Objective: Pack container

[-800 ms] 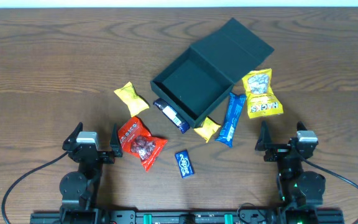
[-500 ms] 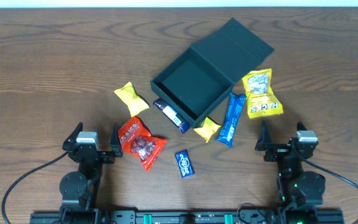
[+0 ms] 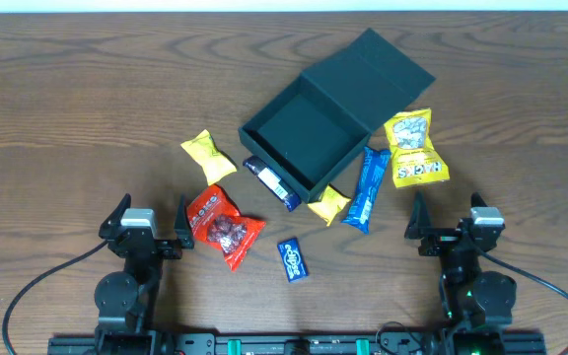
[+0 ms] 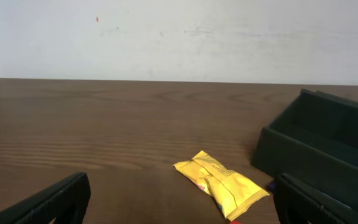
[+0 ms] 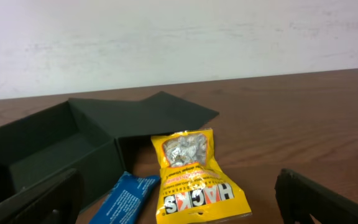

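The container (image 3: pixel 309 128), a dark teal-black square box, lies open in the middle of the table with its flat lid (image 3: pixel 388 69) folded back to the far right; nothing shows inside it. Snack packets lie around its near side. My left gripper (image 3: pixel 152 219) rests open at the front left, nothing between its fingers, looking toward a yellow packet (image 4: pixel 222 183) and the container's wall (image 4: pixel 316 149). My right gripper (image 3: pixel 449 222) rests open at the front right, facing a yellow HACKS bag (image 5: pixel 194 180) beside the container (image 5: pixel 42 149).
Near the box lie a yellow packet (image 3: pixel 208 155), a red packet (image 3: pixel 223 225), a dark blue bar (image 3: pixel 272 181), a small yellow packet (image 3: pixel 329 204), a blue packet (image 3: pixel 368 187), the HACKS bag (image 3: pixel 414 148) and a small blue packet (image 3: pixel 293 258).
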You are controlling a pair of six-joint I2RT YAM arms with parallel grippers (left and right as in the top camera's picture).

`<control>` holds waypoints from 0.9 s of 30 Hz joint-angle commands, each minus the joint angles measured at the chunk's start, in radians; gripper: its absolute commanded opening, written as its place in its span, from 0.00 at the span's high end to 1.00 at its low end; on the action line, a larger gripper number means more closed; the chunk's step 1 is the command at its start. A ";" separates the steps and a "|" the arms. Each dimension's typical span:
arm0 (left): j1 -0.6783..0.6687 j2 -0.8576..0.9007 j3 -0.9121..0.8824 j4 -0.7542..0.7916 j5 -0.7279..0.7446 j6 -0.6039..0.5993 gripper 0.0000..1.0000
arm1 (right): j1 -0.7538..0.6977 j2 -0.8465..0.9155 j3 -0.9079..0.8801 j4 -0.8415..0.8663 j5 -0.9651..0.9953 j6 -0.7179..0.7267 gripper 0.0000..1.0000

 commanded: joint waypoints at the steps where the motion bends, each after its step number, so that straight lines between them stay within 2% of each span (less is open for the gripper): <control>1: 0.005 -0.006 -0.009 -0.052 -0.029 -0.011 0.05 | 0.005 -0.007 -0.002 -0.005 0.000 0.008 0.01; 3: 0.005 -0.006 -0.009 -0.052 -0.029 -0.011 0.05 | 0.005 -0.007 -0.002 -0.002 0.015 0.008 0.01; 6: 0.005 -0.006 -0.009 -0.052 -0.029 -0.011 0.05 | 0.005 -0.007 -0.001 0.077 0.000 0.109 0.01; 10: 0.005 -0.006 -0.009 -0.052 -0.029 -0.011 0.05 | 0.005 -0.007 0.072 0.050 -0.032 0.088 0.01; 13: 0.005 -0.006 -0.009 -0.052 -0.029 -0.011 0.05 | 0.005 0.005 0.256 -0.161 -0.034 0.084 0.01; 19: 0.005 -0.006 -0.009 -0.052 -0.029 -0.011 0.05 | 0.005 0.102 0.608 -0.399 -0.029 0.037 0.01; 27: 0.005 -0.006 -0.009 -0.052 -0.029 -0.011 0.05 | 0.005 0.412 1.011 -0.743 -0.020 0.034 0.01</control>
